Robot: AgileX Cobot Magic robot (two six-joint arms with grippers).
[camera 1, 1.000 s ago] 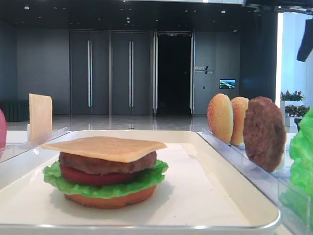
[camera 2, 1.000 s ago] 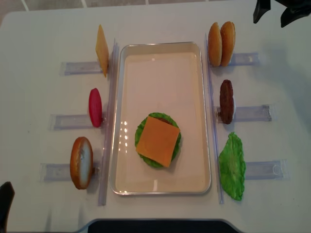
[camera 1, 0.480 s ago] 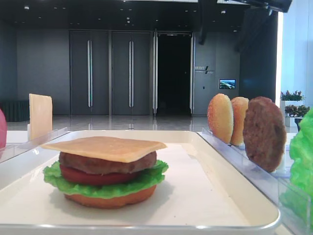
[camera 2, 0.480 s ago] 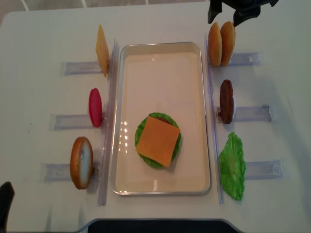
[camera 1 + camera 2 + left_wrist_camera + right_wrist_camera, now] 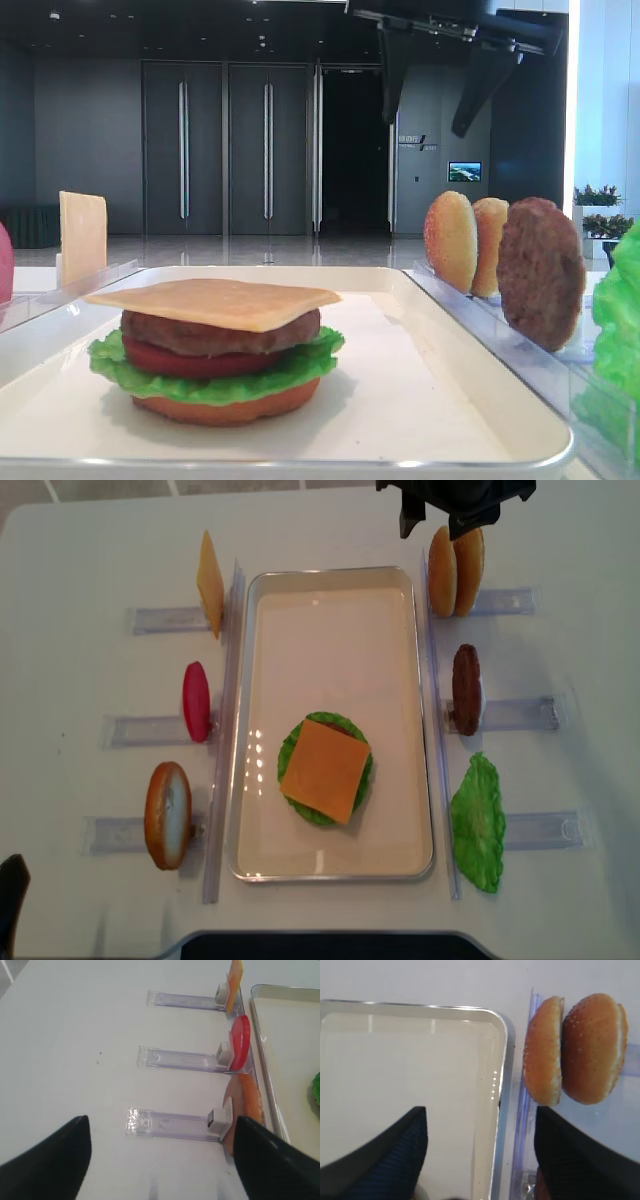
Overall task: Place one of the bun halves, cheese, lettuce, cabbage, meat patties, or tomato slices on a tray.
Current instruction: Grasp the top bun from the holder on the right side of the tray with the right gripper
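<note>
Right wrist view, we see our right gripper (image 5: pixel 480 1152) with fingers spread wide, holding nothing, above the tray (image 5: pixel 501 1040) rim, two bun halves (image 5: pixel 572 1050) upright in their rack beside it (touching each other), left gripper (image 5: pixel 160 1160) likewise spread, over bare table.

The right arm's black two-fingered gripper (image 5: pixel 432 522) hangs at the back of the table, by the two bun halves, its fingers pointing down and spread wide apart, holding nothing. The left arm's black gripper (image 5: pixel 160 1160) has parted, empty fingers.
</note>
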